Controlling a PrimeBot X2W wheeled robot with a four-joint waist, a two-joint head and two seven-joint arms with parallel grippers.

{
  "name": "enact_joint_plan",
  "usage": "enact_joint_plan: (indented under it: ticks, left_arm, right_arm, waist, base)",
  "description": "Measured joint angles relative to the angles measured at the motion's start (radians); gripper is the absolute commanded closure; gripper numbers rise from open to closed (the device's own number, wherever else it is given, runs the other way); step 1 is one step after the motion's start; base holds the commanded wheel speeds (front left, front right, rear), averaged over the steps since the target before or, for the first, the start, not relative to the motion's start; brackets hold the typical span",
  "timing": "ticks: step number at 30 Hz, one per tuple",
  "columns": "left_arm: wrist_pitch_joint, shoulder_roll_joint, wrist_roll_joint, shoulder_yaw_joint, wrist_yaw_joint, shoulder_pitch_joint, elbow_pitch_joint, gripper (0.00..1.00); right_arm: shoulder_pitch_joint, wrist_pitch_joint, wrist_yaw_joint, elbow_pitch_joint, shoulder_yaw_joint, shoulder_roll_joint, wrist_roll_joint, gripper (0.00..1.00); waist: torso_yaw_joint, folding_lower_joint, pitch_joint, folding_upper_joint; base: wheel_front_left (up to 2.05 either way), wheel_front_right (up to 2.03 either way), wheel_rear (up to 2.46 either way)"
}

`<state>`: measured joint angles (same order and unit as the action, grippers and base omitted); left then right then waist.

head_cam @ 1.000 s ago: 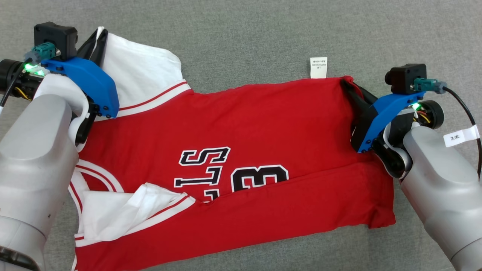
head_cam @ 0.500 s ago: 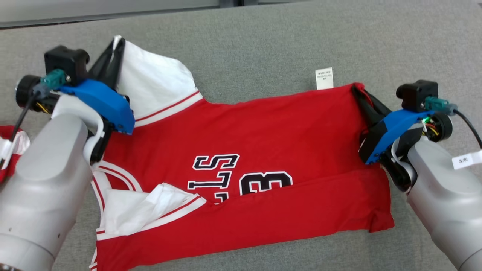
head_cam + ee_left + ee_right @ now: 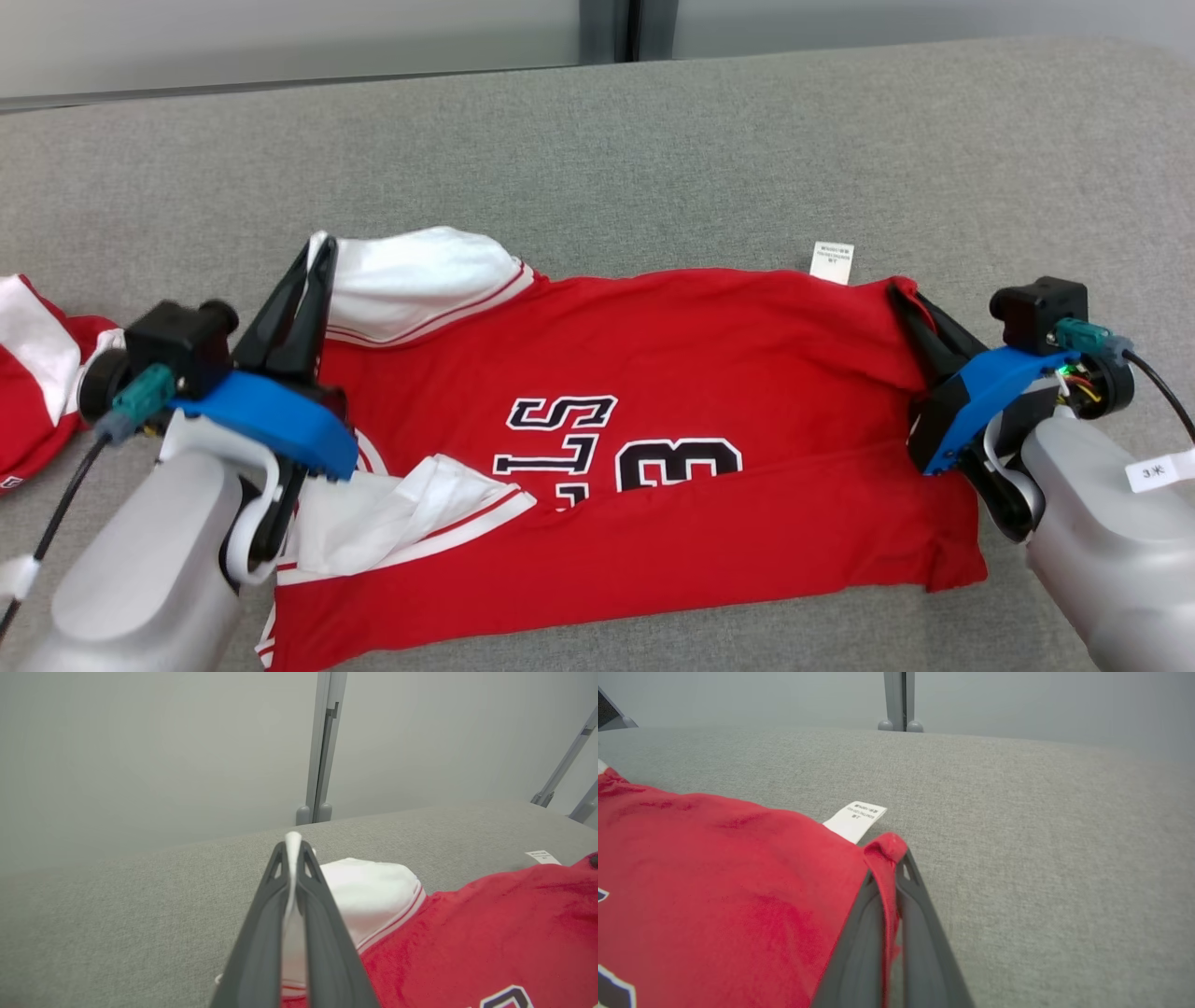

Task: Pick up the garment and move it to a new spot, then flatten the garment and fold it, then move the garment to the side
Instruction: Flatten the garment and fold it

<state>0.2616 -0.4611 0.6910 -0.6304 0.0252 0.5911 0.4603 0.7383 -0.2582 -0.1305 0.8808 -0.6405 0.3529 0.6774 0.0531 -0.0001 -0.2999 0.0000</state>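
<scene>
Head view: red jersey (image 3: 672,373) spread on grey fabric surface (image 3: 653,159). Left gripper (image 3: 317,252) pinches white shoulder edge, right gripper (image 3: 899,291) pinches red hem corner.
Left wrist view: fingers (image 3: 261,933) closed, white fabric between.
Right wrist view: fingers (image 3: 924,942) closed on red corner, just beside care label (image 3: 855,819).

Jersey (image 3: 709,364) lettering (image 3: 560,437) partly hidden under fold

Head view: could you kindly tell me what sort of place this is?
Probably an indoor test workspace: a grey fabric-covered surface, plain pale wall panels joined by a metal post, and a red jersey.
</scene>
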Motion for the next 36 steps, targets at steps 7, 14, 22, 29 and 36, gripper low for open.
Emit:
enact_joint_plan:
  ticks: [7, 14, 22, 29, 36]
  left_arm:
    - [0.0, -0.03, 0.004, 0.032, -0.065, -0.166, -0.159, 1.0]
    - [0.0, -0.038, 0.012, 0.031, -0.114, -0.288, -0.252, 1.0]
    - [0.0, -0.034, 0.04, 0.043, -0.15, -0.409, -0.283, 1.0]
    - [0.0, -0.001, 0.028, 0.075, -0.186, -0.484, -0.29, 0.06]
    - [0.0, 0.068, -0.065, 0.193, -0.192, -0.529, -0.328, 0.0]
  right_arm:
    - [-0.078, -0.004, 0.0, -0.076, 0.078, 0.022, -0.07, 1.0]
    - [-0.185, -0.004, 0.0, -0.182, 0.18, 0.022, -0.157, 1.0]
    - [-0.326, -0.004, 0.0, -0.278, 0.269, -0.004, -0.245, 1.0]
    - [-0.437, -0.004, 0.0, -0.368, 0.367, -0.051, -0.302, 0.0]
    - [-0.516, -0.005, 0.0, -0.504, 0.469, -0.078, -0.347, 0.0]
  waist:
    - [-0.016, 0.0, 0.026, 0.0]
    - [-0.03, 0.0, 0.051, 0.0]
    - [-0.032, 0.0, 0.079, -0.0001]
    - [-0.031, 0.0, 0.105, -0.0001]
    - [-0.026, 0.0, 0.115, -0.0001]
  base:
    - [0.0, 0.0, 0.0]
    - [0.0, 0.0, 0.0]
    - [0.0, 0.0, 0.0]
    - [0.0, 0.0, 0.0]
    - [0.0, 0.0, 0.0]
